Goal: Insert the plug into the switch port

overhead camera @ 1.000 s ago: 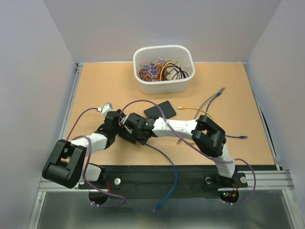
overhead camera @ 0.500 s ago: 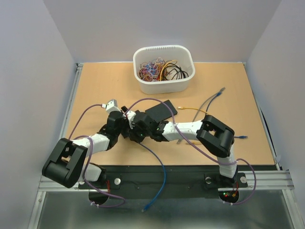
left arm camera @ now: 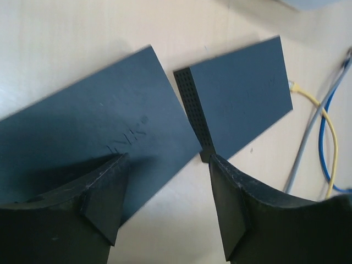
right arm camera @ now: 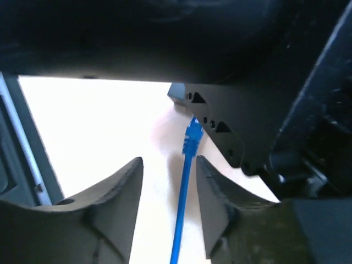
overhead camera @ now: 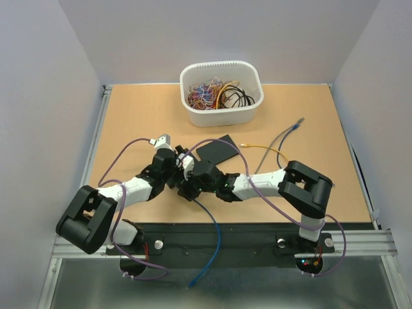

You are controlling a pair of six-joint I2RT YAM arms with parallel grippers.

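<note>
The blue cable (right arm camera: 181, 214) runs lengthwise between the right gripper's (right arm camera: 169, 165) parted jaws, apparently untouched. Its plug (right arm camera: 192, 133) points straight away, its tip seemingly at the switch (overhead camera: 217, 149) just beyond. The left gripper (left arm camera: 168, 160) stands spread over the switch.

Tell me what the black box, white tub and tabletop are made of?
Black box: likely matte moulded plastic; embossed logo, tiny vent holes on one side. White tub: probably smooth plastic; rounded corners, slotted rim. Tabletop: pale wood or wood-look laminate; which one is unclear.
</note>
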